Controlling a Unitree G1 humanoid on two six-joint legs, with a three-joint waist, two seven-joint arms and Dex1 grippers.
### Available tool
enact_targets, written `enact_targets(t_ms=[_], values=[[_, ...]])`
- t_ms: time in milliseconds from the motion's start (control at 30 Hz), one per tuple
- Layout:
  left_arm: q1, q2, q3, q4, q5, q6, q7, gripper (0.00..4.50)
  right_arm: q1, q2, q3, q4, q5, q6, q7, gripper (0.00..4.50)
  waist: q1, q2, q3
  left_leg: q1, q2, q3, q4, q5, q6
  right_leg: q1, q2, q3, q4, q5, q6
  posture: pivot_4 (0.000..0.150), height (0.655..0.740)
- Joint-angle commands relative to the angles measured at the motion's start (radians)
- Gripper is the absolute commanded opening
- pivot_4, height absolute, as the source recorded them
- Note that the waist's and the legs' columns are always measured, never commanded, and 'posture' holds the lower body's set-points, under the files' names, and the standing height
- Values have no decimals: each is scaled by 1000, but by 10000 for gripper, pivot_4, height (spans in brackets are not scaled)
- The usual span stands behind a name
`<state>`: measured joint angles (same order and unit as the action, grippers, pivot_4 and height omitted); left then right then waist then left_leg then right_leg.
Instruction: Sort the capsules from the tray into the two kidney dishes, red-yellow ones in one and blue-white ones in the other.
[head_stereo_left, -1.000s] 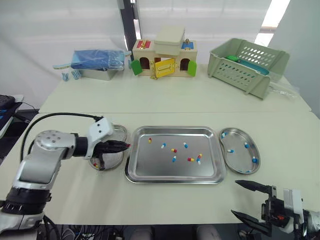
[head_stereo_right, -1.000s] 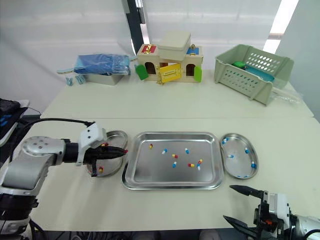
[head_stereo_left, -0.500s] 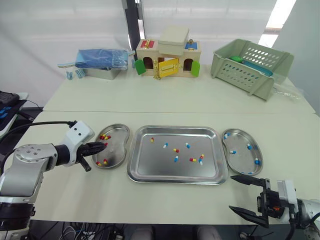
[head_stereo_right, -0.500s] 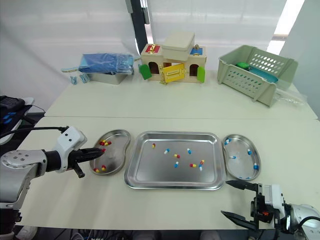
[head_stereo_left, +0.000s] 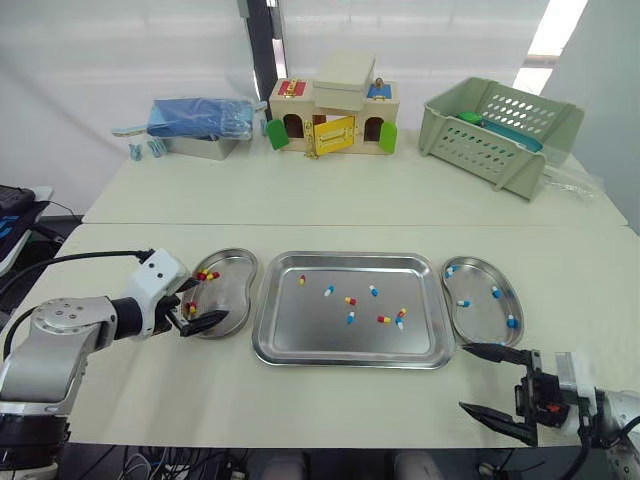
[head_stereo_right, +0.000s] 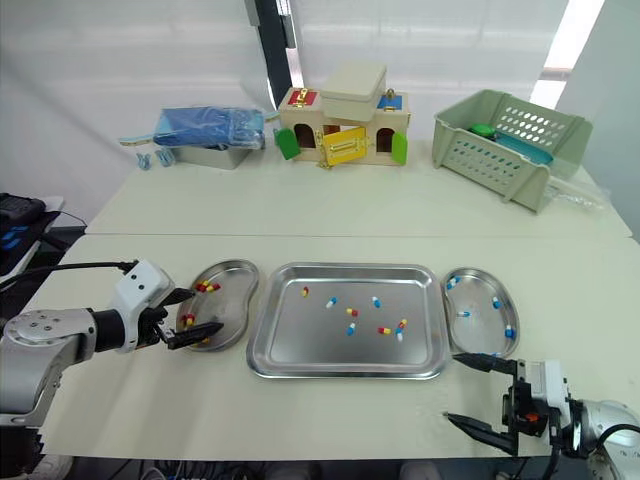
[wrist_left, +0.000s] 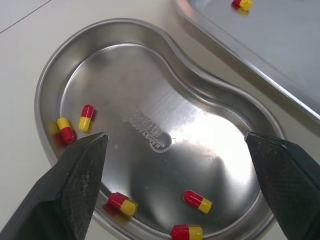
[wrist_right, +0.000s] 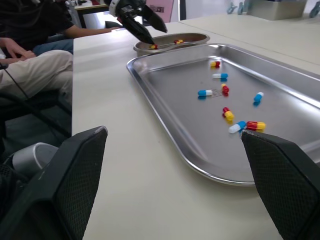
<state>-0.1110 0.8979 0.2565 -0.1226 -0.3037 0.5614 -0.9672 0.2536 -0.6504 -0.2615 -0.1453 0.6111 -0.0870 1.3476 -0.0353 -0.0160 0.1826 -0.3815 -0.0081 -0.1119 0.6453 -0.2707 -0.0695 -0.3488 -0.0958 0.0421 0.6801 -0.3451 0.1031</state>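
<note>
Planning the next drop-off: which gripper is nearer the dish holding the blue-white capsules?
Right. The right gripper is open just in front of the blue-white dish, near the table edge. The left gripper is over the red-yellow dish, across the tray.

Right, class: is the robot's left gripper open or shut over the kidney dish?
Open. The left gripper has its fingers spread wide above the kidney dish, nothing held between them.
</note>
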Motion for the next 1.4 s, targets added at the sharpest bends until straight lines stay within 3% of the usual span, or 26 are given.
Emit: enact_targets(t_ms=[33, 300, 533, 767, 1200, 1400], values=[[49, 20, 154, -51, -51, -13, 3, 44716, -21, -54, -106, 17, 41, 50, -47, 45000, 0, 0, 0, 0, 0, 0, 0, 0, 0, 0, 0, 0, 0, 0, 0, 1500, 7400], [256, 71, 408, 61, -21, -101, -13, 44716, -124, -162, -219, 196, 20, 106, -96, 45000, -3, 0, 0, 0, 1, 1, -1, 0, 0, 0, 1, 0, 0, 0, -1, 1500, 7400], [388, 57, 527, 171, 9, -187, 2, 44716, -320, -246, -193, 515, -92, 58, -96, 45000, -8, 0, 0, 1, 1, 2, -1, 0, 0, -1, 1, 1, 0, 0, -2, 1500, 7400], [444, 13, 546, 177, 13, -223, 46, 44716, -461, -269, -152, 676, -184, 97, -173, 45000, -11, 0, 0, 0, 1, 2, -1, 0, 0, -1, 1, 1, 0, 0, -3, 1500, 7400], [532, -83, 542, 75, 9, -240, 112, 44716, -600, -271, -70, 887, -279, -41, -131, 45000, -22, 0, 0, 0, 2, 3, -1, 0, 0, -2, 2, 1, 0, 0, -3, 1500, 7400], [524, -77, 553, 90, -3, -254, 119, 44716, -646, -268, -47, 935, -306, -58, -117, 45000, -22, 0, 0, 0, 2, 3, -1, 0, 0, -2, 2, 2, 0, 0, -3, 1500, 7400]])
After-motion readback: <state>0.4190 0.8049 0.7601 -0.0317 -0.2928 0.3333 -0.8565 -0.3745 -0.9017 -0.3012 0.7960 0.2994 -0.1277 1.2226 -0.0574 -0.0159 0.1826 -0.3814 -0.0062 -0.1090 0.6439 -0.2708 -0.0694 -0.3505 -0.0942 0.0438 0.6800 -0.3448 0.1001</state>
